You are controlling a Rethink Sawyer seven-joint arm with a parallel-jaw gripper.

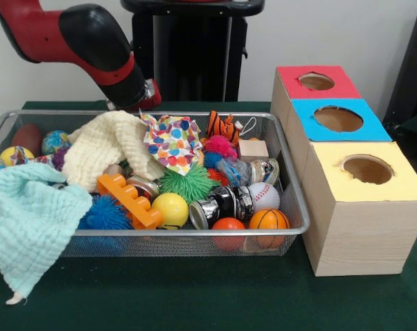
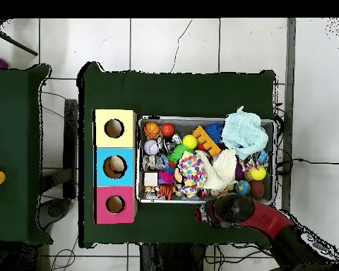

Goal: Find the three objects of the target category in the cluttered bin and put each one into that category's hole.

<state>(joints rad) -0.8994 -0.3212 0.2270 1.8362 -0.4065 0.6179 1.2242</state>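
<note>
The cluttered bin (image 1: 291, 227) is a silver wire mesh basket, also seen in the overhead view (image 2: 207, 118). It holds a cream cloth (image 1: 108, 145), a spotted colourful cloth (image 1: 172, 141), an orange toy brick (image 1: 129, 200), a yellow ball (image 1: 170, 209), a green spiky ball (image 1: 187, 183), a baseball (image 1: 265, 195), a small basketball (image 1: 269, 221), a tin can (image 1: 222, 205) and a tiger toy (image 1: 223, 126). The gripper (image 1: 149, 95) is at the arm's end just behind the bin's far rim, outside the bin in the overhead view (image 2: 202, 212). It is mostly hidden.
Three wooden boxes with round holes stand beside the bin: red top (image 1: 291, 74), blue top (image 1: 304, 114), yellow top (image 1: 332, 172). A mint cloth (image 1: 29, 221) hangs over the bin's front left rim. The table is covered in dark green cloth (image 1: 194, 296).
</note>
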